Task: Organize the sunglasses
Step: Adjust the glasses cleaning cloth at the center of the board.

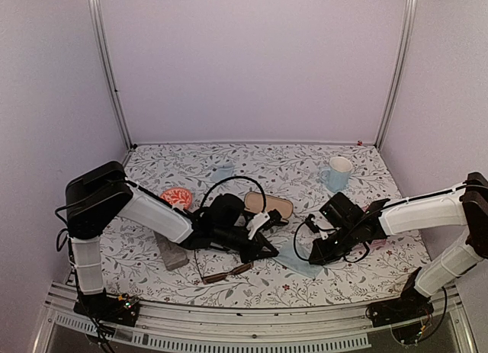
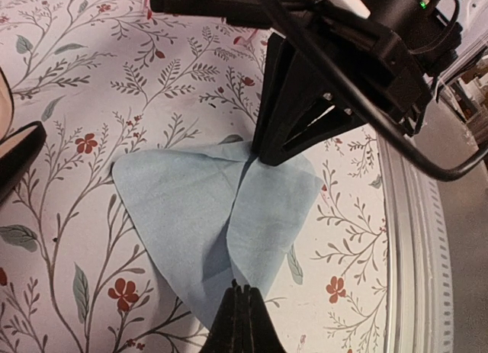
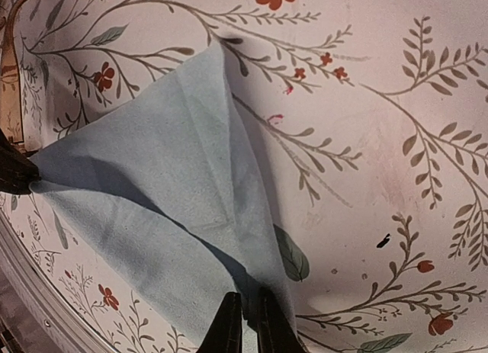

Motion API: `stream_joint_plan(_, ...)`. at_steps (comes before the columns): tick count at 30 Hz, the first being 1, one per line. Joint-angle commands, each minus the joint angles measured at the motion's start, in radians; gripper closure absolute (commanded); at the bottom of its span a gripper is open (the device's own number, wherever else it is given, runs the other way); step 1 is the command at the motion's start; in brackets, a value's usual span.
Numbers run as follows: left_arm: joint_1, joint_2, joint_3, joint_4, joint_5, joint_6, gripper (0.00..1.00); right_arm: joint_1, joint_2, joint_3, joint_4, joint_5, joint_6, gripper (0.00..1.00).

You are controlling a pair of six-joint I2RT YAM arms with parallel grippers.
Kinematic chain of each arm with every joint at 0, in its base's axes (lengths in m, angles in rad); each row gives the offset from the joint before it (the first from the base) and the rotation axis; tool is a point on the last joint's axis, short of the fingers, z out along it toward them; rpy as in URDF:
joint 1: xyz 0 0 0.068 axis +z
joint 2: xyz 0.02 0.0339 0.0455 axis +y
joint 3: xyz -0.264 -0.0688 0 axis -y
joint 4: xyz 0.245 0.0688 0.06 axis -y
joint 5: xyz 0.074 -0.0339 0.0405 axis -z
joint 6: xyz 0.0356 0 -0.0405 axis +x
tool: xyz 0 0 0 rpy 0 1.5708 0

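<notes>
The thin dark brown sunglasses lie on the table near the front edge, in front of the left arm. A pink-red rounded thing behind the left arm looks like a patterned dish. A light blue cloth lies between the two grippers. My left gripper is shut on one corner of the cloth. My right gripper is shut on a fold at the opposite side of the cloth. In the left wrist view the right gripper pinches the far edge.
A grey rectangular case lies by the left arm. A tan oval case sits behind the left gripper. A black case edge shows in the left wrist view. A mug and another pale cloth are at the back.
</notes>
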Motion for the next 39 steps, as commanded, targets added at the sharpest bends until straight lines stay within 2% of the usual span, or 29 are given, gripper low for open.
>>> stream_joint_plan(1,-0.003,0.005,0.007,0.027,0.001,0.0,1.0,-0.005,-0.004,-0.007,0.017,-0.001,-0.002,0.91)
stream_joint_plan(24,-0.003,-0.014,0.013,0.038,0.004,-0.007,1.0,-0.005,-0.101,0.029,-0.065,0.053,0.013,0.97)
stream_joint_plan(27,-0.003,-0.014,0.008,0.039,0.002,-0.01,1.0,-0.004,-0.096,0.028,-0.085,0.069,0.016,0.9)
stream_joint_plan(32,-0.003,-0.014,0.005,0.041,0.0,-0.013,1.0,0.01,-0.102,0.026,-0.113,0.1,0.027,0.7)
stream_joint_plan(35,-0.003,-0.015,0.002,0.041,0.001,-0.015,1.0,0.028,-0.092,0.035,-0.129,0.117,0.034,0.66)
stream_joint_plan(39,-0.003,-0.014,-0.007,0.043,0.005,-0.014,1.0,0.06,-0.051,0.056,-0.165,0.166,0.044,0.64)
